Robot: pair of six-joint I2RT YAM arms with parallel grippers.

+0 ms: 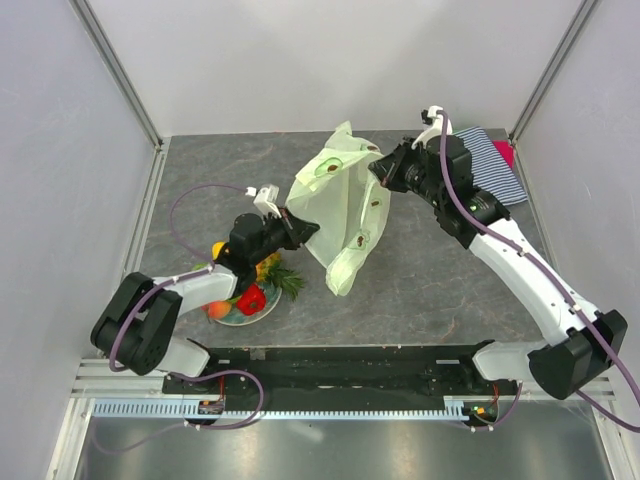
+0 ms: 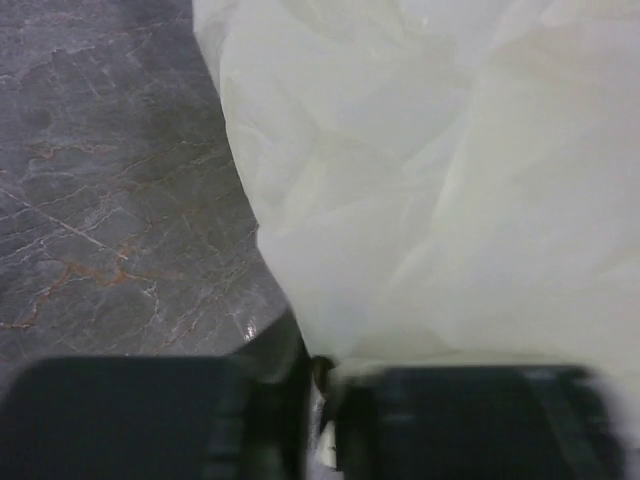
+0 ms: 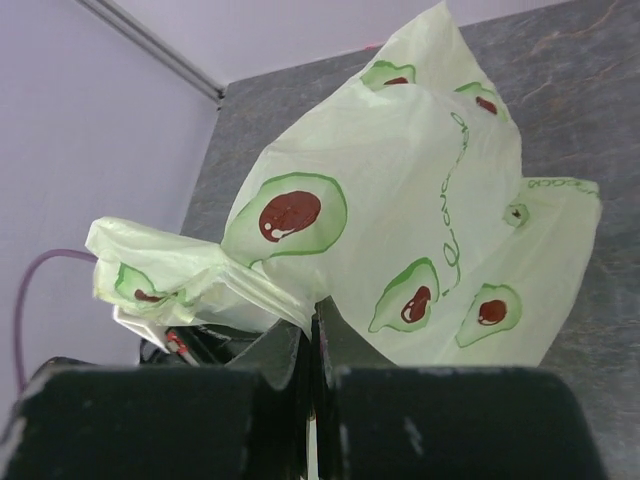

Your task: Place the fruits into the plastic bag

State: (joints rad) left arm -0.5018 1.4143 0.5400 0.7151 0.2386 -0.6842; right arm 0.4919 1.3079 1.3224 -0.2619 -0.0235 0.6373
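The plastic bag [image 1: 340, 215] is held up mid-table, its edges pinched tight by the left gripper [image 1: 303, 230] and the right gripper [image 1: 381, 172]. Thin, soft and light, it is best gripped at the rim. The fruits [image 1: 252, 297] are piled near left.

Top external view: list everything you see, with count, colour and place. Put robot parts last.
plastic bag: one, pale green with avocado prints, mid-table, held up between both grippers
fruits: a small heap, exact count unclear; red, orange, yellow, green leaves; near left, beside the left arm
dish: one, pale rim, under the fruits
striped cloth: one, blue-white, far right corner
red item: one, mostly hidden, beside the cloth
table: one, grey marbled
left gripper: one, black, closed on the bag's left edge
right gripper: one, black, pinching the bag's top right
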